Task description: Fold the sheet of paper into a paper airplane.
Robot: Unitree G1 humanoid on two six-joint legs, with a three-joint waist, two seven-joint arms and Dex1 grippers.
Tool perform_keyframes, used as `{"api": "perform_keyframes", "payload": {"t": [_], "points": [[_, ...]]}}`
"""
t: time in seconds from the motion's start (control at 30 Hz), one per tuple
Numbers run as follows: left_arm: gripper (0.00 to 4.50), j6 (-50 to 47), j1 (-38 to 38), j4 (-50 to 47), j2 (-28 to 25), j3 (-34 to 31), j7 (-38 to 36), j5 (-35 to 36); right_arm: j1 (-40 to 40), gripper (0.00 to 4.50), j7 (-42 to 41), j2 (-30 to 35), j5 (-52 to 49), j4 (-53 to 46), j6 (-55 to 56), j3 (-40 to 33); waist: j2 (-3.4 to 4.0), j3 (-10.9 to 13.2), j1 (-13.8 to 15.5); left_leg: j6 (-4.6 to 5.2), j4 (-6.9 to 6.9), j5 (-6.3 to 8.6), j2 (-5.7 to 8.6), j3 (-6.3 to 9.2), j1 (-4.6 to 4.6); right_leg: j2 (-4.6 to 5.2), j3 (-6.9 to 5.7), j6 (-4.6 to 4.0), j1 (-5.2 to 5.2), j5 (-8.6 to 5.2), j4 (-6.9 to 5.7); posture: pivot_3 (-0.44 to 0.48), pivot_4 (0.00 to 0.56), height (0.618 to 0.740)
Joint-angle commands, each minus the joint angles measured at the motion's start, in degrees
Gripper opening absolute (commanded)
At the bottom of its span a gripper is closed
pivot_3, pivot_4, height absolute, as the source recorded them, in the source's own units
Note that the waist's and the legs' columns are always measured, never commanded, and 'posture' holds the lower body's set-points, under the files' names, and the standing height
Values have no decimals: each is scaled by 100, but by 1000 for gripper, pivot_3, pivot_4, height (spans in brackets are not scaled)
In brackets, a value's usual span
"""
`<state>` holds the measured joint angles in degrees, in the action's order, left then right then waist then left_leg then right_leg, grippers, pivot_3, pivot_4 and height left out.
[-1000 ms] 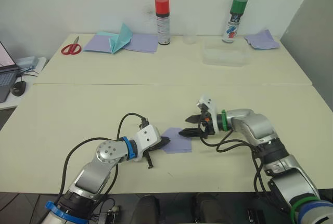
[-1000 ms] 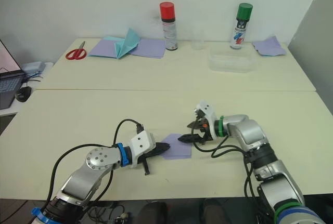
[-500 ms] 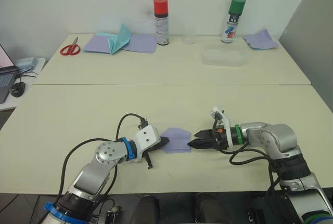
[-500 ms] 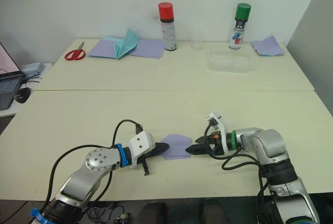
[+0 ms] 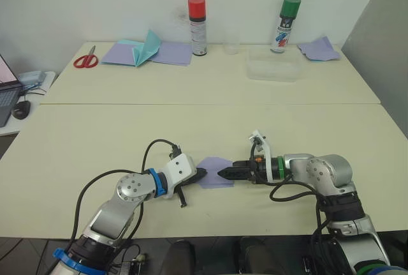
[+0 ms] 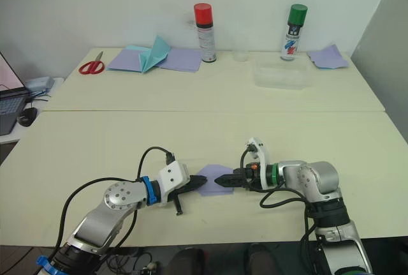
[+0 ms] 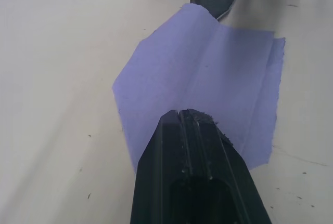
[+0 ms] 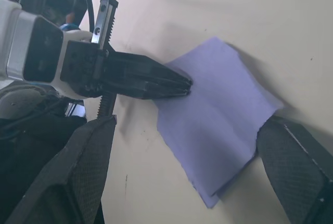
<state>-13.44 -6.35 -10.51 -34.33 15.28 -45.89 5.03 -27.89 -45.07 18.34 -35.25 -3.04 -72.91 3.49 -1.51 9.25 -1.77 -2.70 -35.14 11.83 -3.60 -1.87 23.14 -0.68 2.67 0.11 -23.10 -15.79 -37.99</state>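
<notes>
Paper [image 5: 213,173] lies flat on the tabletop [image 5: 210,128], pinned by your clenched left fingers [image 7: 193,130]. Your right fingers [image 8: 296,169] are spread wide around its far side; pull hard and it may tear or slip

sheet of paper [image 5: 213,173]: lavender, partly folded, one end pointed, creases visible | pose: flat on the tabletop [image 5: 95,141] | place: near front edge, between both tools, touched at its left and right ends

**Both arms low, tips facing**

Your left gripper [image 5: 200,174] has its jaws pressed together. Your right gripper [image 5: 224,173] points straight at it, jaws spread wide. Both forearms stretch inward, the tips just apart.
</notes>
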Motion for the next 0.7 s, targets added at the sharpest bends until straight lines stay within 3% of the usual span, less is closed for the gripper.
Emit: {"api": "perform_keyframes", "payload": {"t": [0.03, 0.7], "points": [[0, -236, 223, 479, -77, 214, 2, -298, -108, 4248, 17, -60, -161, -51, 85, -51, 0, 0, 0, 0, 0, 0, 0, -1, 0, 0, 0, 0, 0, 0, 0, 0, 150, 740], [0, -172, 213, 555, -75, 253, 0, -327, -405, 4248, 153, -602, 30, 489, 533, 325, 4, -8, 0, 1, 0, -1, -1, -2, 0, -3, -1, 0, 0, 0, -2, 0, 150, 740]]}}
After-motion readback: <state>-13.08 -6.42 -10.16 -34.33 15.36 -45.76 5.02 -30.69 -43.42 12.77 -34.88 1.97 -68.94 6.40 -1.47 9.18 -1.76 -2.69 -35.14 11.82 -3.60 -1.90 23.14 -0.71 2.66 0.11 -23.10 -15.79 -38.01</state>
